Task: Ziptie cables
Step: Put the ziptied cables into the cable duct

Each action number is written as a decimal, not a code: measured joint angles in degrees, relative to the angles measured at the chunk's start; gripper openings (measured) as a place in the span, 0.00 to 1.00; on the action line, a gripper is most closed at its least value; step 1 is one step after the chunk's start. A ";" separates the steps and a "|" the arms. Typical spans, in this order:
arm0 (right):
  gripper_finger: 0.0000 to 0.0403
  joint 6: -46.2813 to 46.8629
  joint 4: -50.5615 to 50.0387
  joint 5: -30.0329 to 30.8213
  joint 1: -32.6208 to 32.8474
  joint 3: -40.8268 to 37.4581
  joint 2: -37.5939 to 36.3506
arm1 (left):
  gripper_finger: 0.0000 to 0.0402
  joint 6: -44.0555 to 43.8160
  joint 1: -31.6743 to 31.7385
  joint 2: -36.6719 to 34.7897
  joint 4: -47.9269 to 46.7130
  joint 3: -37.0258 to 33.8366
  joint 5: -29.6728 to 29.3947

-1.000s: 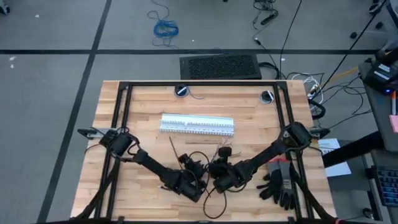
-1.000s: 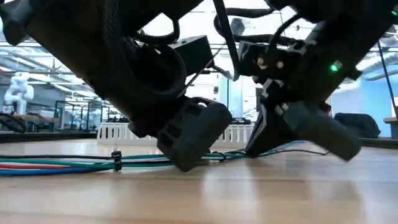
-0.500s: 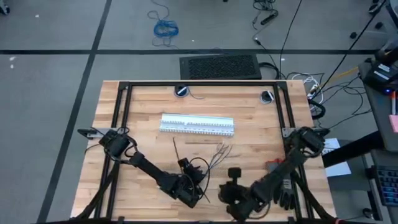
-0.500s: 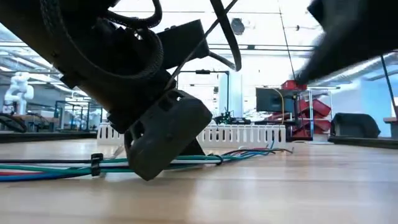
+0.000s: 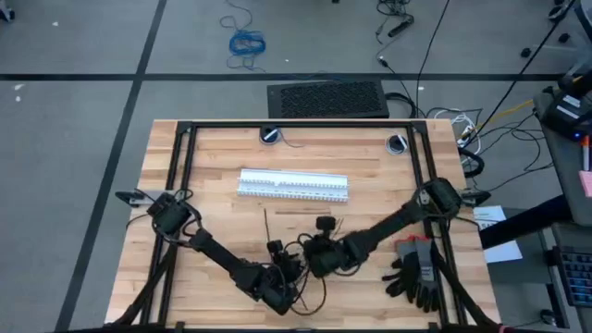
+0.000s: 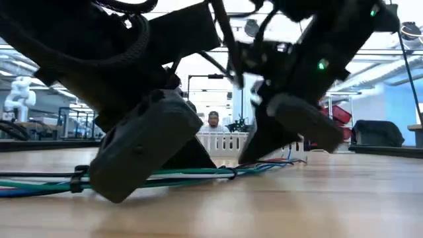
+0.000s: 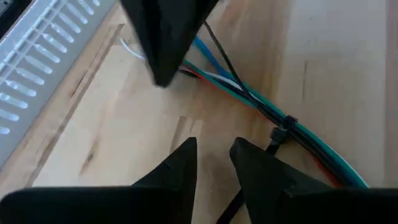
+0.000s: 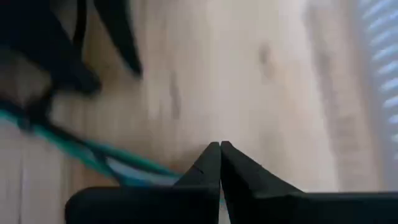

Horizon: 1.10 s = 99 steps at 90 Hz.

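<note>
The cables, thin teal, blue, red and white wires, lie on the wooden table near its front edge, also seen in the low view. A dark ziptie is looped around them. The ziptie's thin dark tail sticks out just beyond. My left gripper stands open next to the bundle; a thin dark strip runs back between its fingers. My right gripper is shut and points down at the wires' loose ends. The bundle passes behind its tips. My left gripper: whether its fingers touch the dark strip between them I cannot tell. My right gripper comes down steeply on the bundle's loose end, fingers shut; its own tips hide the spot, so I cannot tell whether it touches the wires.
White slotted strips lie across the table's middle, beyond both grippers. Black gloves lie at the near right. A black frame borders the tabletop. A person shows in the room behind.
My right gripper swung off toward the near right corner, then came back to the wires' loose ends. My left gripper moved slightly toward the near edge. The tied part of the bundle slid toward the near left.
</note>
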 joint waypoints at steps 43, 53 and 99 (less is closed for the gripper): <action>0.00 20.23 -13.72 0.65 12.61 2.62 -0.52 | 0.28 -2.08 3.17 -0.20 -3.95 0.16 0.49; 0.00 23.16 -13.70 1.76 14.72 2.63 -0.45 | 0.28 0.17 3.82 -0.24 -2.13 0.06 1.21; 0.00 30.69 -16.33 42.14 23.61 2.71 -0.43 | 0.28 18.60 1.02 -8.23 9.82 0.20 -15.12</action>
